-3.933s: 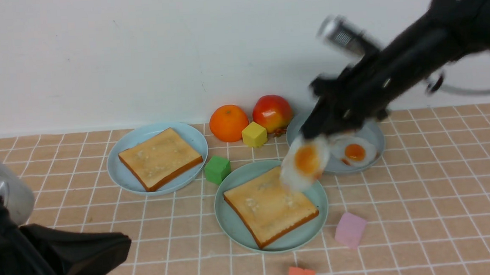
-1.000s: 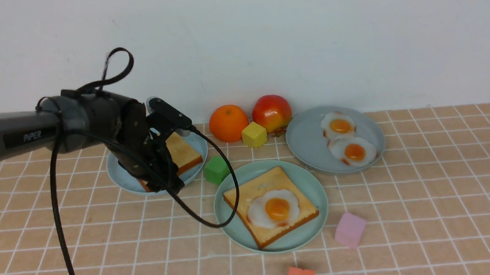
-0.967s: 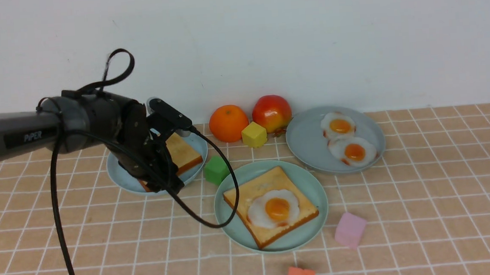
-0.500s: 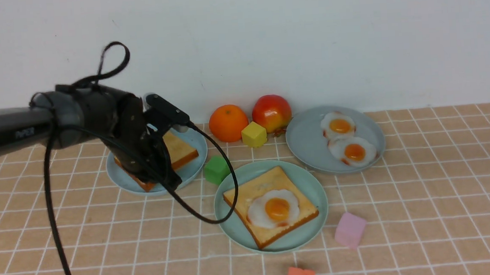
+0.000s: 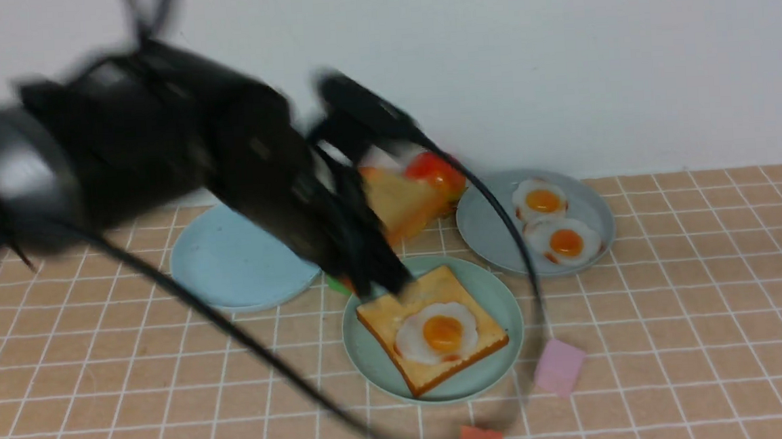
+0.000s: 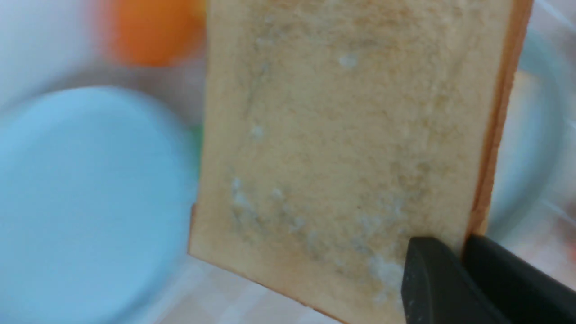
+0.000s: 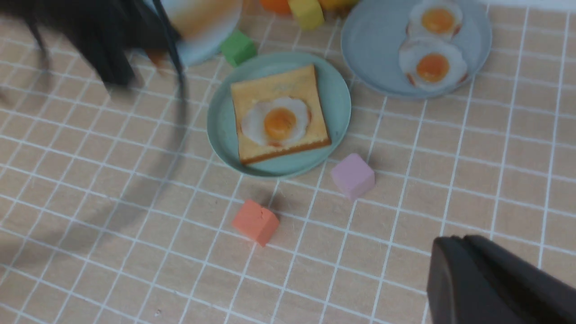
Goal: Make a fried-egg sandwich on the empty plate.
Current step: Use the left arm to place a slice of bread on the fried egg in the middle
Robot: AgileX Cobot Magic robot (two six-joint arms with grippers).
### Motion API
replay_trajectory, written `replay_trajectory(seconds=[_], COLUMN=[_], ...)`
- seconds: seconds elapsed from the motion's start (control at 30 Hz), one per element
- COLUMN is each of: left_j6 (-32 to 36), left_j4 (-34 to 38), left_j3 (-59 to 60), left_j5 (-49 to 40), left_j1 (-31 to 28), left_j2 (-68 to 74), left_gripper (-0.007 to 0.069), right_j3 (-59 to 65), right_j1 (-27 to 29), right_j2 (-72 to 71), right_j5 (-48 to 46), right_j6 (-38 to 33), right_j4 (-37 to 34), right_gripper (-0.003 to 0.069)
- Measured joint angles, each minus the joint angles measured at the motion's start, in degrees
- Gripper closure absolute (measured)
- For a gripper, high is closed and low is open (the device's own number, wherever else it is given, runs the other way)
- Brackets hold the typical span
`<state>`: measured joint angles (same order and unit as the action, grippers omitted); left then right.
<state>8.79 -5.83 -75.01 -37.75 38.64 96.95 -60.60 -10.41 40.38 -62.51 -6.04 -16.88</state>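
Black and nearest us, the right gripper (image 7: 465, 245) hangs with jaws together on nothing. Beyond it we see the mint-green plate (image 5: 371, 346) holding a toast slice (image 5: 380, 315) laid flat, one corner toward the wall, with the fried egg (image 5: 438, 332) on it, yolk up. Above its far-left rim the left gripper (image 6: 463, 245) pinches a second slice (image 5: 397, 202) by one edge, tilted steeply. Farthest, the grey-blue plate (image 5: 493, 227) carries two eggs (image 5: 565, 241).
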Motion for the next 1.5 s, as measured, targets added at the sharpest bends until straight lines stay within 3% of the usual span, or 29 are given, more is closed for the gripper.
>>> replay_trajectory(seconds=[0.17,0.4,1.0,1.27,1.5], left_j6=[-2.93,-7.34,-10.38,-16.72,-17.75], left_j4=[-6.37,-13.99,-16.45,-20.46,-20.88], left_j3=[2.33,2.45,2.45,2.46,2.46], left_j5=[4.69,9.33,8.13,7.22,5.85], left_j1=[7.08,7.51,7.97,8.45,8.45], left_j2=[4.95,10.54,11.20,7.22,8.85], left_gripper=[0.0568,0.0568,0.0577,0.0577,0.0577], right_j3=[0.00,0.00,0.00,0.00,0.00], right_j1=[0.00,0.00,0.00,0.00,0.00], right_j2=[-4.34,-8.01,-8.32,-8.32,-8.32], right_j5=[-1.15,-3.30,-4.56,-4.56,-4.56], right_j6=[0.22,1.33,1.50,1.50,1.50], right_j4=[-0.08,-0.07,-0.02,-0.02,0.15], right_gripper=[0.0627,0.0623,0.0606,0.0596,0.0589])
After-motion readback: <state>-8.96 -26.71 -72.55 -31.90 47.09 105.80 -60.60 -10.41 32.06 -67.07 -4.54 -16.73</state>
